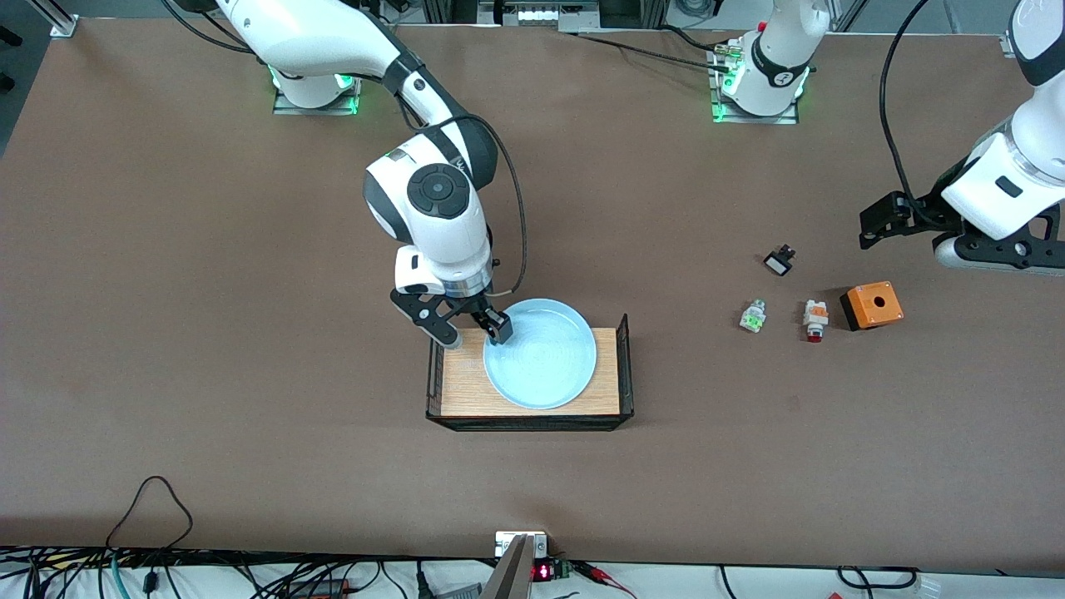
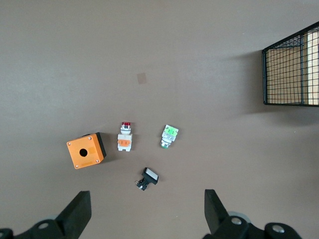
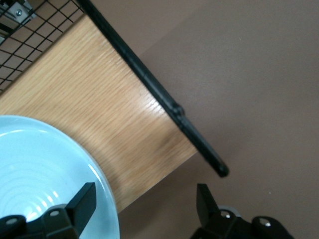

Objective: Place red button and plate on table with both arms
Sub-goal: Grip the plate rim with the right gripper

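Right pincer (image 1: 474, 326) spread, straddling plate (image 1: 541, 353) rim on tray (image 1: 532, 420) for a lift; left pincer (image 2: 144, 211) spread, waiting over counter (image 1: 250, 333) near red button (image 1: 815, 321).

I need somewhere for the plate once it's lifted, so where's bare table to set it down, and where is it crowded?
Bare table runs from the tray toward the right arm's end, and between the tray and the green part. Crowded: the red button, orange box and black part cluster near the left gripper.
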Motion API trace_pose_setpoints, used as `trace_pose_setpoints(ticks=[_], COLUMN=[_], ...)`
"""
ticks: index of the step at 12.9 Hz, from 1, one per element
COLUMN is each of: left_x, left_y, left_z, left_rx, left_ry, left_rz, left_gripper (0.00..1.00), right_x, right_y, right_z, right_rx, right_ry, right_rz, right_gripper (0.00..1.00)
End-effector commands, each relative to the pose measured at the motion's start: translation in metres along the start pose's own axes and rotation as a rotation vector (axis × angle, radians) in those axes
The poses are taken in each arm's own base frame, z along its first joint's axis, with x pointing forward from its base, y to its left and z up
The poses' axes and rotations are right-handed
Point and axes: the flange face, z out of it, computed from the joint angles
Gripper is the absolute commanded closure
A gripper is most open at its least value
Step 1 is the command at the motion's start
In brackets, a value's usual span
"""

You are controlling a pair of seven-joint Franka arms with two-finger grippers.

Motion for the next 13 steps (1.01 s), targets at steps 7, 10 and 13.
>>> trace_pose_setpoints(ticks=[7,10,13], left_x=[0.0028,0.0028,0.0028], left_y=[-0.001,-0.001,-0.001], left_z=[-0.0038,-0.0038,-0.0038], left_rx=[-0.02,-0.02,-0.02], left_ry=[-0.005,-0.005,-0.005], left_rz=[-0.003,-0.006,-0.009], left_gripper=[0.0,0.0,0.0], right_x=[-0.0025,-0.006,-0.0052], right_y=[-0.0057,-0.0062,-0.007], right_z=[-0.0005,-0.0007,-0.0045], right_rx=[0.014,0.021,0.028], right_ry=[-0.015,-0.076,-0.121], right_rz=[0.016,0.058,0.104], right_gripper=[0.76,1.0,1.0])
